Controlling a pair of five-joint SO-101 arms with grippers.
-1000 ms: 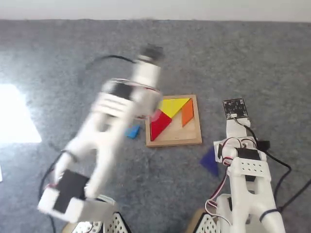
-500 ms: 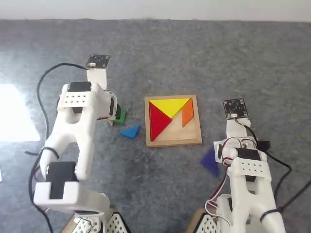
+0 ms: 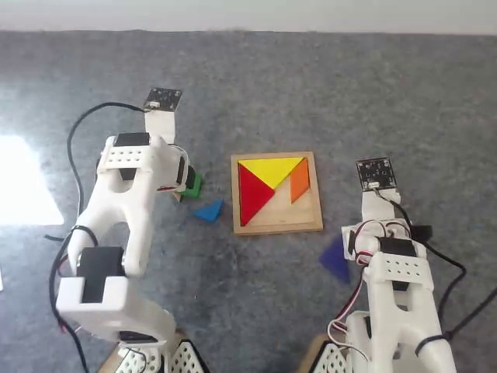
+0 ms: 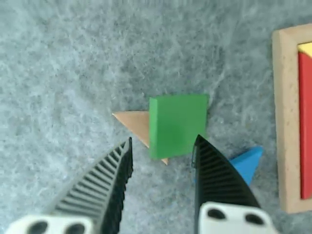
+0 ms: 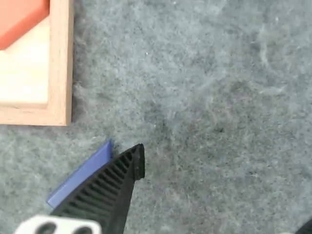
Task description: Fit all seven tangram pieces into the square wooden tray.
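Note:
The square wooden tray (image 3: 277,225) lies mid-table and holds a yellow triangle (image 3: 272,169), a red triangle (image 3: 252,194) and an orange piece (image 3: 300,179). Left of it a green square (image 4: 178,125) rests partly on a tan triangle (image 4: 134,123), with a light blue triangle (image 3: 208,210) close by. My left gripper (image 4: 163,146) hovers open just above the green square (image 3: 194,184). A dark blue piece (image 3: 335,258) lies off the tray's near right corner. My right gripper (image 5: 222,187) stands open beside that dark blue piece (image 5: 80,173), one finger (image 5: 119,178) against its edge.
Grey carpet covers the table. The tray's wooden rim (image 4: 285,122) runs close to the light blue triangle (image 4: 246,163), and its corner (image 5: 58,73) shows in the right wrist view. A bright white patch (image 3: 23,190) lies at the far left.
My left arm has swung from beside the tray out to the left and settled over the green square. The right arm and all pieces have stayed put.

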